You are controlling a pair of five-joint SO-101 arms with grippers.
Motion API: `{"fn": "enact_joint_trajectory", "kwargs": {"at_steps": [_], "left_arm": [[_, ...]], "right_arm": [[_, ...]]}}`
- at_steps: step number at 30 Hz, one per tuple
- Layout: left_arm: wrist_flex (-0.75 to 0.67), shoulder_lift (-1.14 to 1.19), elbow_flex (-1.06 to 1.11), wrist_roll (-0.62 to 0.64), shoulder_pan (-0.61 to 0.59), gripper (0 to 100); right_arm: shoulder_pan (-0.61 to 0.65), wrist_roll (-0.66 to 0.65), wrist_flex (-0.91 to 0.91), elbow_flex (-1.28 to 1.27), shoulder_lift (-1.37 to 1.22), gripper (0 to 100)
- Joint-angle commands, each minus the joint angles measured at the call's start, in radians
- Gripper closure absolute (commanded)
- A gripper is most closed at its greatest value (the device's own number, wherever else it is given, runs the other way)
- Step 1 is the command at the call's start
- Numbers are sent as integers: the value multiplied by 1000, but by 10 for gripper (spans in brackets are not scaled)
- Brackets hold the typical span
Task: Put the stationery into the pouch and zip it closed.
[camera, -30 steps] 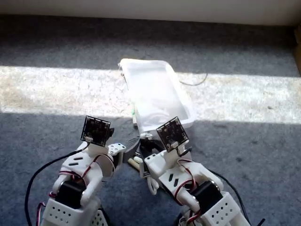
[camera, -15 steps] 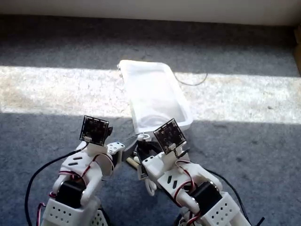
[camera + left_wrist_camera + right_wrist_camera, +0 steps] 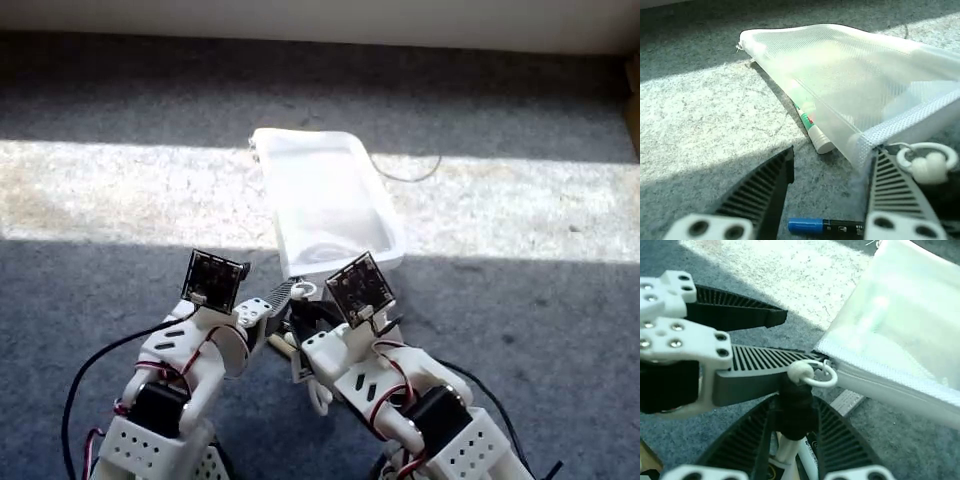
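Both at pouch point(image 3: 850, 75) — L claw point(image 3: 835, 155) spread wide, R claw point(image 3: 795, 404) clamping zip-pull point(image 3: 796, 390).

The left gripper point(image 3: 283, 296) swung in beside the near corner of the pouch point(image 3: 330, 195), while the right gripper point(image 3: 795, 415) drew the zip pull point(image 3: 812, 374) back slightly, shifting the pouch's near end with it.

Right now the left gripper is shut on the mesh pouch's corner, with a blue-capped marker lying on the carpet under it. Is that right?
Not quite. The left gripper is open, not shut: the left wrist view shows its jaws wide apart, with the corner of the mesh pouch close beside one of them. The blue-capped marker does lie on the carpet under it.
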State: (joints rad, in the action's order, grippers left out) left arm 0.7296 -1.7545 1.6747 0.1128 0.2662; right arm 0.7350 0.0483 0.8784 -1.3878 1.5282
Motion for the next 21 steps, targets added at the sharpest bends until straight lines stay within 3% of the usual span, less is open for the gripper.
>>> {"fn": "enact_joint_trajectory", "kwargs": {"at_steps": [1,8,11,16,21], "left_arm": [[-38,-13,13,-14,2,776],[-35,-13,13,-14,-5,781],[-35,-13,13,-21,-7,844],[-35,-13,13,-147,-5,902],[-35,-13,13,-158,-7,906]], "right_arm": [[22,8,31,59,19,994],[19,8,74,102,19,994],[19,8,74,104,19,994],[4,8,74,97,19,994],[-76,8,73,97,19,994]]}}
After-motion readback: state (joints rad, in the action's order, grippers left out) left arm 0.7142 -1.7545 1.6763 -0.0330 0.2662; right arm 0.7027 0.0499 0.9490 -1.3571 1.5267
